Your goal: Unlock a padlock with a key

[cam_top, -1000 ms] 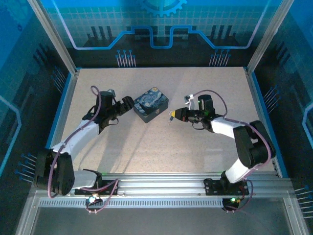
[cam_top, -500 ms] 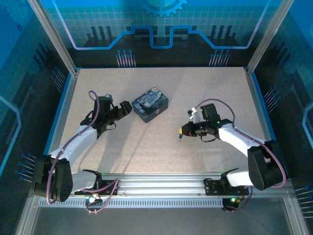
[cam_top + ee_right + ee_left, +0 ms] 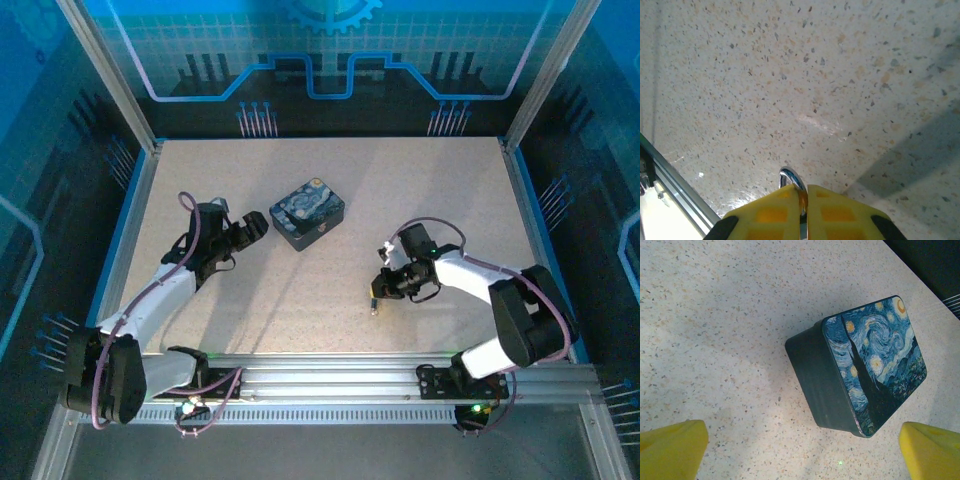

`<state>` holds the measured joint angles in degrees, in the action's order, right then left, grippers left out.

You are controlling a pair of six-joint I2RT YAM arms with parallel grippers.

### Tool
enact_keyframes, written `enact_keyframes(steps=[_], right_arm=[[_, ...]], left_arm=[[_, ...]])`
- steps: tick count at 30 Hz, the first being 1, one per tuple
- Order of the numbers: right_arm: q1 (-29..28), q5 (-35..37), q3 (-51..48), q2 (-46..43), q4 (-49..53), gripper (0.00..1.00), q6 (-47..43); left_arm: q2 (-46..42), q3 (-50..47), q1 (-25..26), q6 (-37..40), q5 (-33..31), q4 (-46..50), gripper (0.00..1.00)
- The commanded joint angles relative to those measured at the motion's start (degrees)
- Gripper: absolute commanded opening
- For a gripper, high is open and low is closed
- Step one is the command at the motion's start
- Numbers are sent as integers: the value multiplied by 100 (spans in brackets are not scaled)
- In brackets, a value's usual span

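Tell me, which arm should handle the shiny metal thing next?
Right. The right gripper is shut on the small shiny metal loop, low over the speckled table; the left gripper is open, by the blue starry-print box.

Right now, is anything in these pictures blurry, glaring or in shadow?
Left wrist: the yellow fingertips at the bottom corners are soft, the starry box sharp. Right wrist: glare on the shiny metal loop pinched by the right gripper; a dark shadow lower right. Top external: arm shadows on the table.

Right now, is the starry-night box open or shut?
Shut: the box has its printed lid seated flush on the dark walls, no gap showing in the left wrist view.
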<state>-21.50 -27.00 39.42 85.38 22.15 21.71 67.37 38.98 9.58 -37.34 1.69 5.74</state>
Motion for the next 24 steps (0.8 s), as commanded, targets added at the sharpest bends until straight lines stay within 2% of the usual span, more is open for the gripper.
enact_keyframes(steps=[1, 8, 16, 21, 24], right_arm=[[-94, -5, 190, 163, 105, 13, -69], [-100, 110, 114, 181, -91, 23, 69], [29, 615, 279, -702, 114, 33, -99], [355, 850, 402, -1264, 149, 38, -327], [613, 992, 502, -1551, 107, 40, -485]], left_arm=[[-60, -93, -51, 59, -46, -55, 99], [-23, -49, -60, 64, -20, -24, 99], [-205, 73, -71, 31, 24, 58, 99], [-466, 149, -153, 70, -45, 161, 99], [-673, 183, -192, 188, -312, 276, 99]])
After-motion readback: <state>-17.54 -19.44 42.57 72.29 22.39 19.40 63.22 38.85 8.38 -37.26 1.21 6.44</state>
